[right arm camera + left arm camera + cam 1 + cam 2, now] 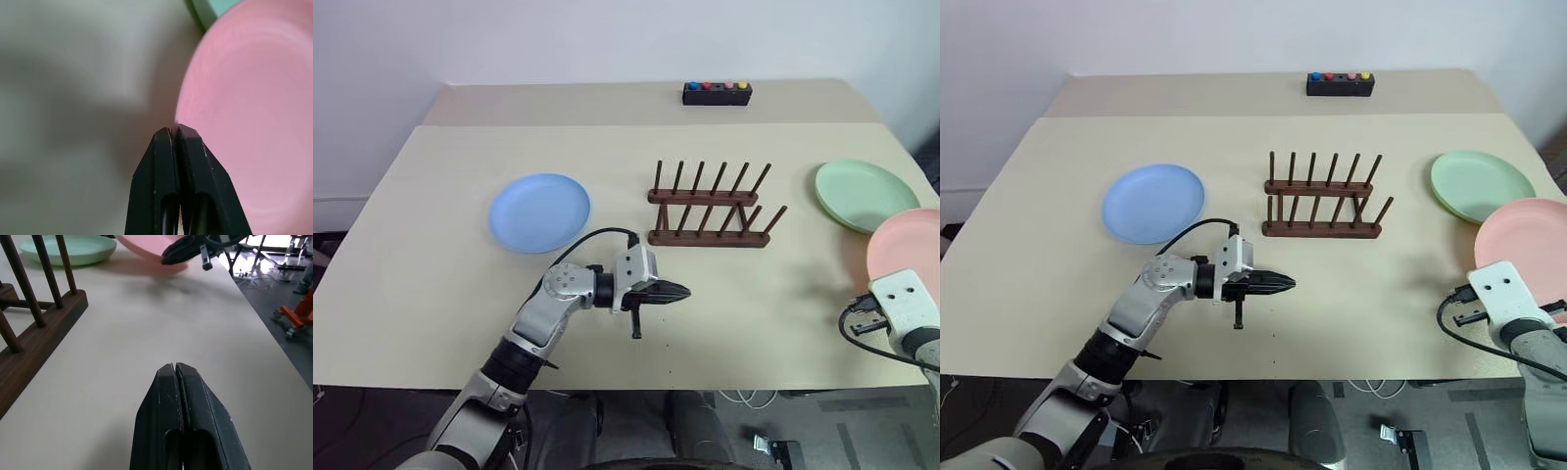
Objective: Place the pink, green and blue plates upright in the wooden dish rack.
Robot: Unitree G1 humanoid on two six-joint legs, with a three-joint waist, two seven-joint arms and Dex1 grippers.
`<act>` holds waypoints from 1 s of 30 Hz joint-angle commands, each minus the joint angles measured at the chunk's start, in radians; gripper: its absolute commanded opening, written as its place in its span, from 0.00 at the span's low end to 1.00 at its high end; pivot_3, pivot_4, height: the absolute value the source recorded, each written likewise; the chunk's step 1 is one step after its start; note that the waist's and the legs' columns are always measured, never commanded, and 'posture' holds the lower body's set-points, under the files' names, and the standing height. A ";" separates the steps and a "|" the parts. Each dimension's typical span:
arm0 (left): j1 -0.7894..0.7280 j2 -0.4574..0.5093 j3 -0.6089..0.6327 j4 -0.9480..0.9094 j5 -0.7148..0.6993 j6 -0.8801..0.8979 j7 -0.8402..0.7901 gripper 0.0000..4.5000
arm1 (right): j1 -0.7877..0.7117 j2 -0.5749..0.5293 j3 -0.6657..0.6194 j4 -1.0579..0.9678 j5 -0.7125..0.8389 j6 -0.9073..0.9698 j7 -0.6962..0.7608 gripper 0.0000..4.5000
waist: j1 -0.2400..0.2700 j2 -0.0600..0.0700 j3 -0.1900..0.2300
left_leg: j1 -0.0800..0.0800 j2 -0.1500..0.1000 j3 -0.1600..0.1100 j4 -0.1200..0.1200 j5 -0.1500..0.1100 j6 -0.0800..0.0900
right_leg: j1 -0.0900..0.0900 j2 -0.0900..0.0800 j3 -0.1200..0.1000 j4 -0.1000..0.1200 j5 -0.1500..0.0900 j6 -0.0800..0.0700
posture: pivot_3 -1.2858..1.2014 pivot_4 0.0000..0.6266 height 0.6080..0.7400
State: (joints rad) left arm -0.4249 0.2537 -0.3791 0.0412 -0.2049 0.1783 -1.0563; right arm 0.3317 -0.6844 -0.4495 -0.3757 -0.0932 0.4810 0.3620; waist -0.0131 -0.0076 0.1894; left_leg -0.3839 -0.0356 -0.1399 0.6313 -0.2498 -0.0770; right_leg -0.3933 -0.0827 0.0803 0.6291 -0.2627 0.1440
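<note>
The pink plate (1526, 233) lies at the right front corner of the worktop (1058, 255), and the right pincer (176, 131) sits at its near rim with both fingers drawn together. In the right wrist view the tips meet exactly at the plate's edge; whether the rim is actually nipped between them or merely touched cannot be told, though the left wrist view shows the plate's near side apparently raised off the surface, which suggests a grip. The green plate (864, 193) lies flat just behind the pink one, partly overlapped by it. The wooden dish rack (709, 209) stands at mid-worktop, well to the left of the pink plate, its two rails running left to right with all slots vacant. The coming move therefore turns on a leftward carry from the right corner, with the plate turned on edge across the rails. The right arm is plainly the nearer to the pink and green plates. The left pincer (674, 291) is also closed, empty, hovering just in front of the rack and pointing rightward. The blue plate (539, 211) lies flat to the rack's left, nearer the left arm.
</note>
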 commanded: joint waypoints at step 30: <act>0.012 0.044 0.051 -0.030 0.005 -0.058 0.075 0.00 | -0.791 -0.046 0.095 0.080 0.856 0.040 0.487 0.01 | -0.002 -0.002 0.002 | -0.005 0.000 -0.002 0.000 0.000 0.001 | -0.004 0.000 -0.001 0.000 0.002 0.002 | 0.52 0.24 1.00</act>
State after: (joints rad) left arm -0.4202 0.2932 -0.3540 0.0593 -0.1863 0.1223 -0.9878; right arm -0.4429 -0.7104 -0.3149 -0.2960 0.7070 0.5086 0.8182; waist -0.0147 -0.0094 0.1911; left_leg -0.3887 -0.0357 -0.1418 0.6310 -0.2501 -0.0765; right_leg -0.3977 -0.0830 0.0791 0.6294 -0.2608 0.1463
